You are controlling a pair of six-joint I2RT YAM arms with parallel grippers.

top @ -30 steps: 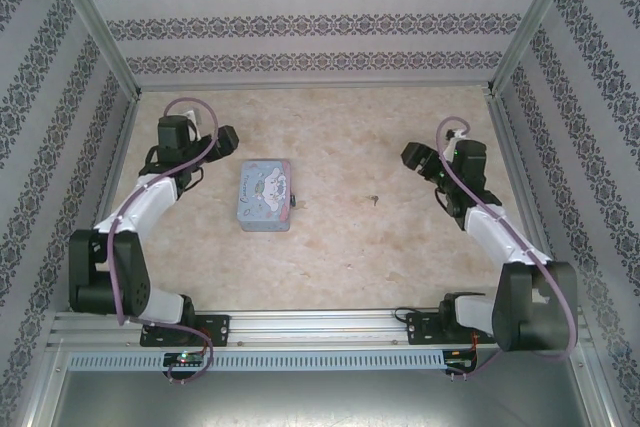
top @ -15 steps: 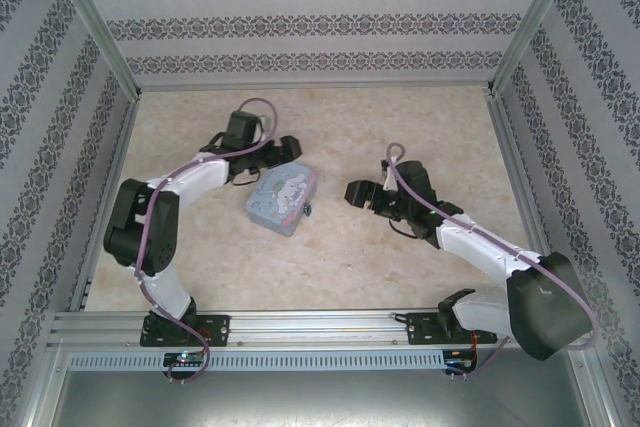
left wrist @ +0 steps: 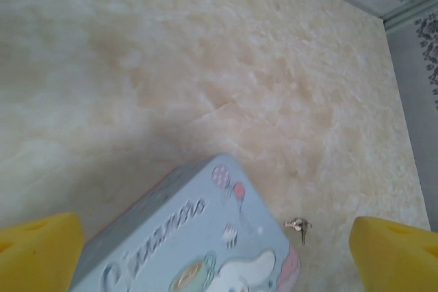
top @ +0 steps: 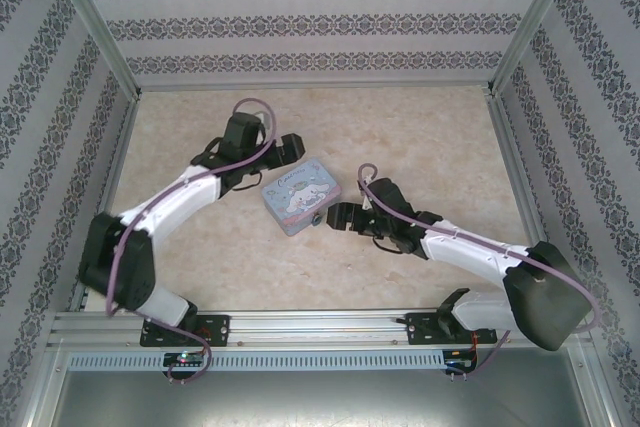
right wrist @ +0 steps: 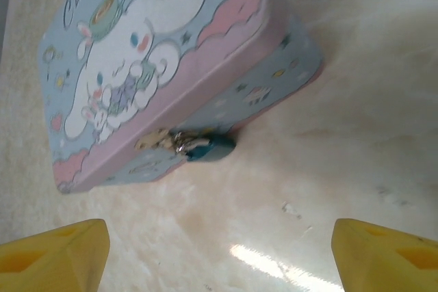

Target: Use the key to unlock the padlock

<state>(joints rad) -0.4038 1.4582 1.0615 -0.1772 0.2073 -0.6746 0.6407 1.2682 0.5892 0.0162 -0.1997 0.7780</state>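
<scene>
Left arm: I see my left gripper (top: 287,148) just beyond the tin's far edge, its yellow fingers (left wrist: 41,251) spread wide and empty.
Right arm: my right gripper (top: 338,219) sits low by the tin's near right side, its yellow fingers (right wrist: 55,251) wide apart and holding nothing.
Tin: a pale blue cartoon tin (top: 293,197) lies flat and askew on the counter (top: 430,137).
Padlock: the blue-teal padlock (right wrist: 209,147) hangs at the clasp on the tin's pink side, apart from my right fingers.
Key: a tiny silvery key (left wrist: 299,224) lies on the counter near the tin, untouched.
</scene>
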